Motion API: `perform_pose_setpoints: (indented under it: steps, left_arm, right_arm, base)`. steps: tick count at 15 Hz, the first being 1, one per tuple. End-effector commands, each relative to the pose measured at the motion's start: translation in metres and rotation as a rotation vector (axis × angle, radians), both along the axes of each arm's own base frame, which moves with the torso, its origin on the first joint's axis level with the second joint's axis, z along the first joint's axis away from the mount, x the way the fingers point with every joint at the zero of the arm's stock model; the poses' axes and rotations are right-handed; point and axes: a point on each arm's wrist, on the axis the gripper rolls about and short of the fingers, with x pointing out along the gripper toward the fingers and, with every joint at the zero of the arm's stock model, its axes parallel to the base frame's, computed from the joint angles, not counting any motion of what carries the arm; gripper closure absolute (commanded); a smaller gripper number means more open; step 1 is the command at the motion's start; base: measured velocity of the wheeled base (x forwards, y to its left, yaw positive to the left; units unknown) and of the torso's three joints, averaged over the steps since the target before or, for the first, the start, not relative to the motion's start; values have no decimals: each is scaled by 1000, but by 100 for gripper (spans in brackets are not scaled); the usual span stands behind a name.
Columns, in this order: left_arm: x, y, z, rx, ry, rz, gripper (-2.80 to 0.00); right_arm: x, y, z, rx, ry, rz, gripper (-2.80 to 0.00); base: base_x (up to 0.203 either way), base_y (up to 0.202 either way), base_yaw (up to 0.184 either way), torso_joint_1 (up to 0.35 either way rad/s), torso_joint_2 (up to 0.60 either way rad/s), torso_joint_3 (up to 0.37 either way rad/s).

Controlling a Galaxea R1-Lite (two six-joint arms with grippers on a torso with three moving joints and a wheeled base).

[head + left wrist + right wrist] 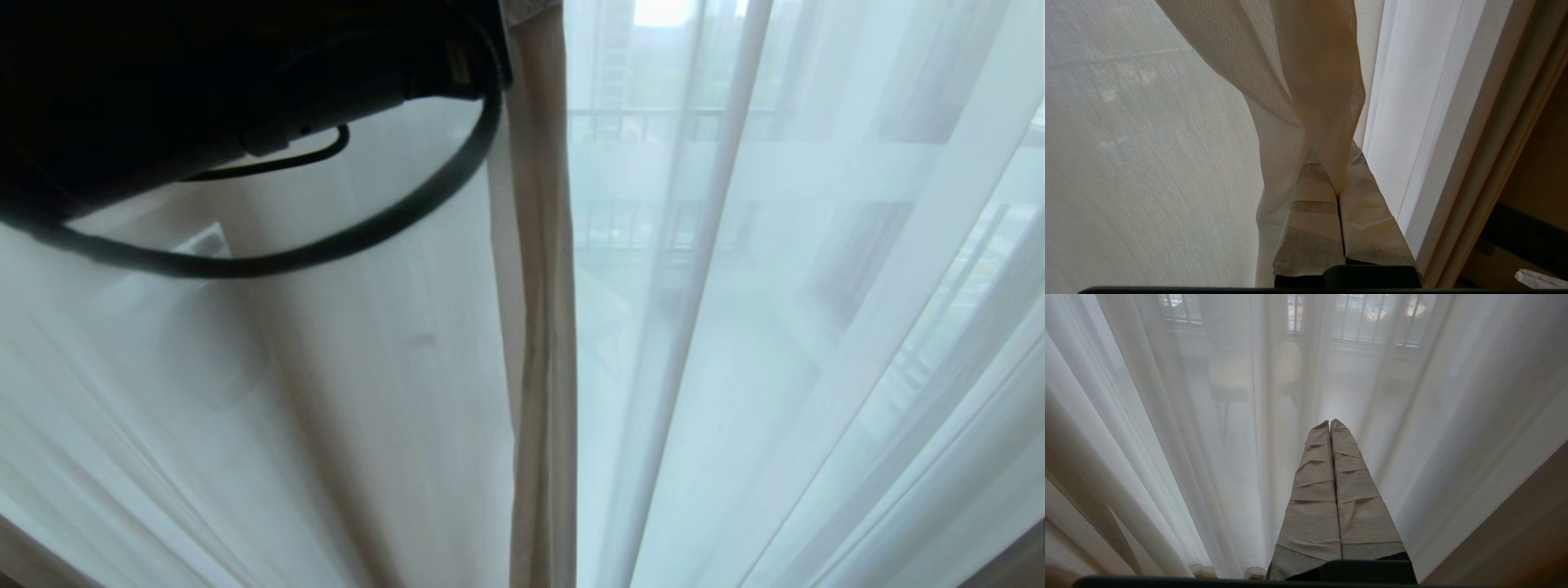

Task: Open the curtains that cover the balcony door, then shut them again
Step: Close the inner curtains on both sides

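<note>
Thin white sheer curtains (784, 327) hang across the whole head view, with a beige hemmed edge (539, 310) running down the middle. My left arm (163, 82) reaches in dark from the upper left and ends at that hem. In the left wrist view my left gripper (1336, 179) is shut on a fold of the sheer curtain (1306, 81), and the cloth rises bunched from between its taped fingers (1310, 228). My right gripper (1329, 424) is shut on nothing and points at the sheers (1167, 437), a little short of them. The balcony door is hidden behind the fabric.
A barred railing (653, 122) and buildings show faintly through the sheers. Thicker pale beige drape folds (1486, 143) hang beside my left gripper, with a dark floor area (1527, 237) past them. A brown surface (1515, 539) lies beside my right gripper.
</note>
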Motion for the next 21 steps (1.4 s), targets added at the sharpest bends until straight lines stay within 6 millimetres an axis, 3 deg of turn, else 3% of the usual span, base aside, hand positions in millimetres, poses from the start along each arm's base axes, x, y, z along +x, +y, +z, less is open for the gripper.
perform_pose_setpoints:
  steps: [1, 6, 11, 18, 21]
  left_arm:
    - [10, -28, -9, 23, 21, -39, 0]
    - [1, -49, -13, 32, 28, -99, 0]
    - [6, -33, -4, -3, 18, 6, 0]
    - [7, 51, 35, -128, -60, 327, 0]
    - [8, 84, 40, -145, -85, 445, 0]
  right_arm:
    - [0, 0, 0, -1, -1, 1, 0]
    - [0, 0, 0, -1, -1, 1, 0]
    - [0, 0, 0, -1, -1, 1, 0]
    - [0, 0, 0, -1, -1, 1, 0]
    - [0, 0, 0, -1, -1, 1, 0]
  base:
    - [0, 0, 0, 0, 0, 0]
    - [0, 0, 0, 0, 0, 0]
    - [0, 0, 0, 0, 0, 0]
    - [0, 0, 0, 0, 0, 0]
    - [0, 0, 0, 0, 0, 0]
